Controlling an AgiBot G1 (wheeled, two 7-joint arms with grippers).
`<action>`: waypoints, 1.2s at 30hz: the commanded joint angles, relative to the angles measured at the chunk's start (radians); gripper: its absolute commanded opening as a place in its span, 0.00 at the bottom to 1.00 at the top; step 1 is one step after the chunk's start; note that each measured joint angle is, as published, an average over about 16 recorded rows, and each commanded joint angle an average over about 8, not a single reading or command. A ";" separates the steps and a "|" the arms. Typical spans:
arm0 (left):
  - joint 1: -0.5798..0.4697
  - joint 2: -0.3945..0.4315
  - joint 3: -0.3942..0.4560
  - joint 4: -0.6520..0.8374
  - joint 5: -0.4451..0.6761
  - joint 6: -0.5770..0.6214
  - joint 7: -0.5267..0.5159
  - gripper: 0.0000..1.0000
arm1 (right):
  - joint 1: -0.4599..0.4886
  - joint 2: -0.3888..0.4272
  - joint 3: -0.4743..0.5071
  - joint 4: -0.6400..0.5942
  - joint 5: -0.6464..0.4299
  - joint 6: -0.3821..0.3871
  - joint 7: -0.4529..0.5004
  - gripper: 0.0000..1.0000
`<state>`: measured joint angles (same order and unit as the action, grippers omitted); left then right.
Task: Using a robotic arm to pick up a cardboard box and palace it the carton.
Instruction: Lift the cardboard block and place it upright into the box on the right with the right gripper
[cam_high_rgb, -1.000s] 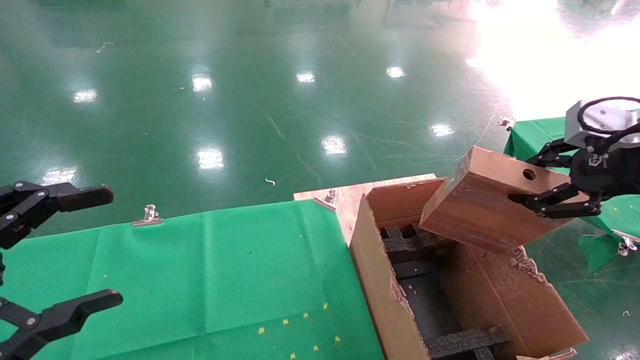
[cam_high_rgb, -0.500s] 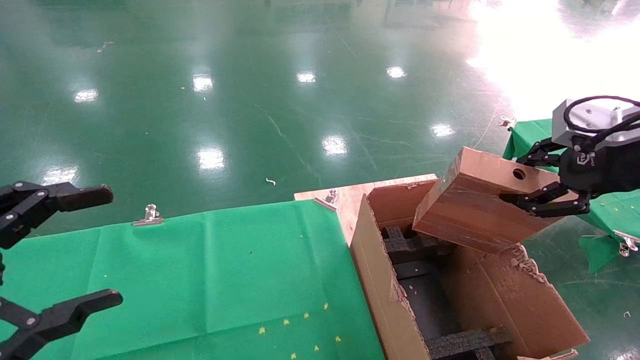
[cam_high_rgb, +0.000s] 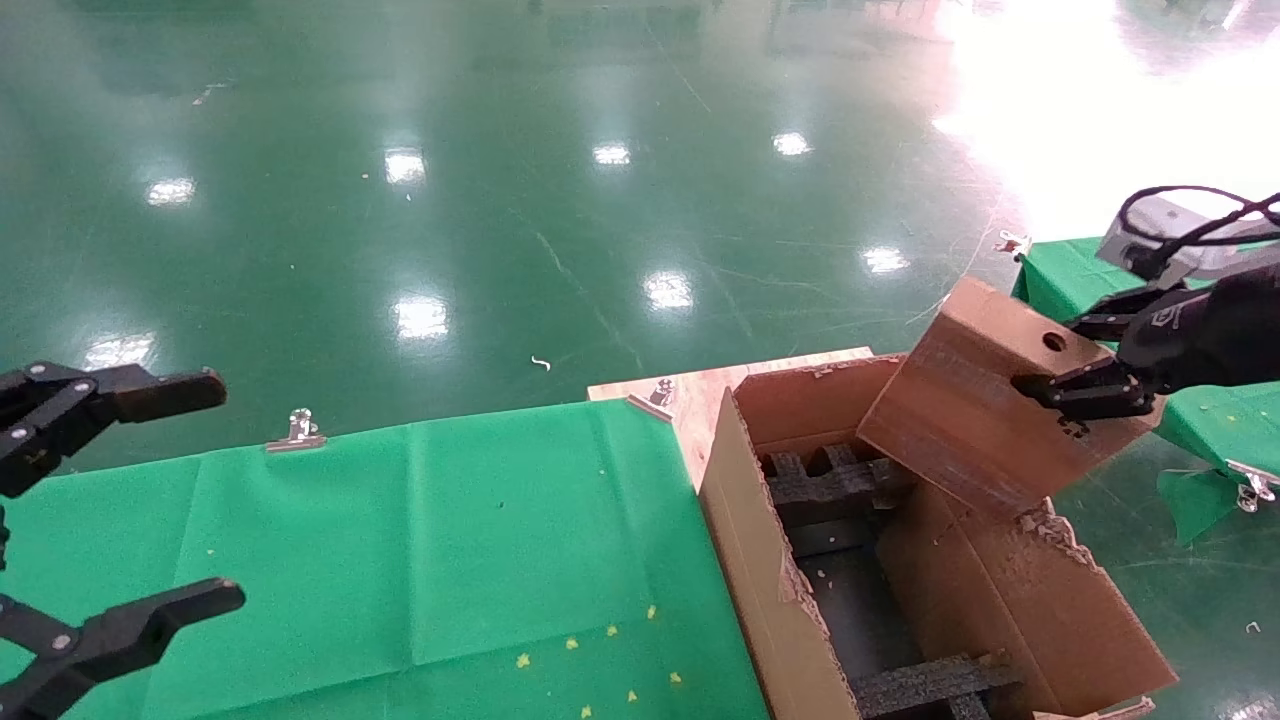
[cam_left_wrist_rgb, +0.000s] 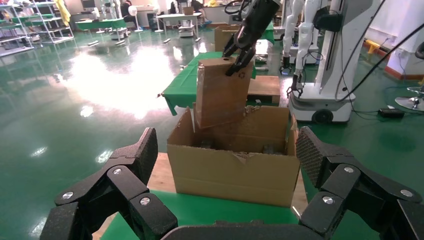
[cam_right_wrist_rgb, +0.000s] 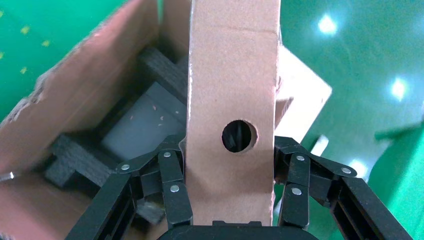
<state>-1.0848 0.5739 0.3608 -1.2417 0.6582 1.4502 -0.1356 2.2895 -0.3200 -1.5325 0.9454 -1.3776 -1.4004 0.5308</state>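
Your right hand (cam_high_rgb: 1085, 390) is clamped on the cardboard box (cam_high_rgb: 985, 400), its black fingers (cam_right_wrist_rgb: 172, 187) pressing both broad faces while the narrow side with the round hole faces the wrist camera. The box hangs tilted in the air, its lower end dipping over the far right part of the carton (cam_high_rgb: 760, 560) and its upper end leaning out toward the right; from the head view you cannot tell whether the lower edge touches the carton's torn right flap (cam_high_rgb: 1040, 600), which folds outward. Inside the carton you can see black foam inserts (cam_high_rgb: 835, 485) crossing at the far end, another foam strip (cam_high_rgb: 935, 680) at the near end, and a dark floor between them dotted with small crumbs of cardboard. The carton stands open at the right edge of the counter (cam_high_rgb: 400, 540), which is covered in green cloth, with a bare wooden corner (cam_high_rgb: 690, 390) just behind it. Your left hand (cam_high_rgb: 105, 510) hangs over the left side of the counter, well apart from the carton, fingers spread wide and holding nothing. A silver clip (cam_high_rgb: 297, 430) pins the cloth at the counter's far edge.
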 joint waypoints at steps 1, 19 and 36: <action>0.000 0.000 0.000 0.000 0.000 0.000 0.000 1.00 | -0.014 0.022 -0.008 0.048 -0.013 0.045 0.098 0.00; 0.000 0.000 0.000 0.000 0.000 0.000 0.000 1.00 | -0.066 0.136 -0.082 0.418 -0.216 0.129 1.001 0.00; 0.000 0.000 0.000 0.000 -0.001 0.000 0.000 1.00 | -0.076 0.124 -0.088 0.392 -0.217 0.136 1.000 0.00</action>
<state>-1.0847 0.5738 0.3608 -1.2414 0.6577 1.4498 -0.1355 2.2087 -0.1935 -1.6235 1.3432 -1.5990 -1.2575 1.5364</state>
